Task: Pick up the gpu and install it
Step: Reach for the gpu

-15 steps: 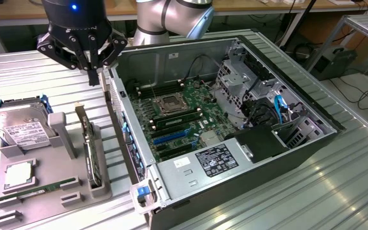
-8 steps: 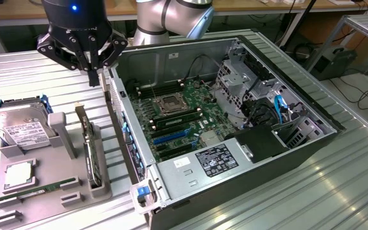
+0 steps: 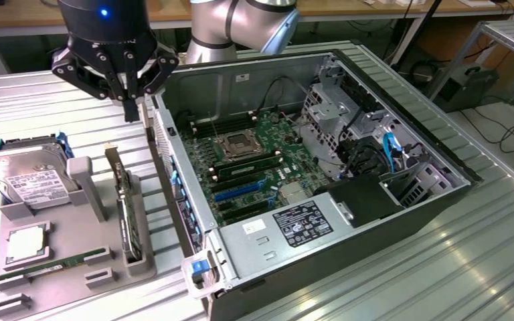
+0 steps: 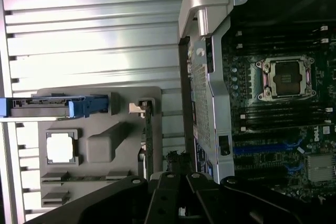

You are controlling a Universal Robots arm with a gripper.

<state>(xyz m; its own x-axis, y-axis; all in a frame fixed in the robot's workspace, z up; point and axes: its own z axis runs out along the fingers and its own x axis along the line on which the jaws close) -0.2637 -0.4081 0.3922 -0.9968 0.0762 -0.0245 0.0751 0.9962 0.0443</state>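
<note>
The gripper [image 3: 131,107] is seen with its fingers closed together on nothing, held above a grey holder [image 3: 65,237]. The gpu [image 3: 124,204] is stood on edge in that holder, below the gripper, beside the open case [image 3: 239,80].

Overall light: bright and even, falling from above.
Table glare: the ribbed metal table [image 4: 94,40] burns almost white in the wrist view, with pale streaks running along its ribs.
Case interior: the open computer case [image 3: 239,83] is dim inside, its walls shading the motherboard [image 3: 270,130] (the green still shows).
My fingers [image 3: 133,100]: a black silhouette against the shining table.
Blue light [image 3: 104,12]: a small glow on the body above my fingers.
Washed-out spots: the hard drive label [image 3: 34,184] and the processor [image 4: 59,148] bleach to white.
Shadows: soft-edged, beside the grey tray [image 3: 61,267].
</note>
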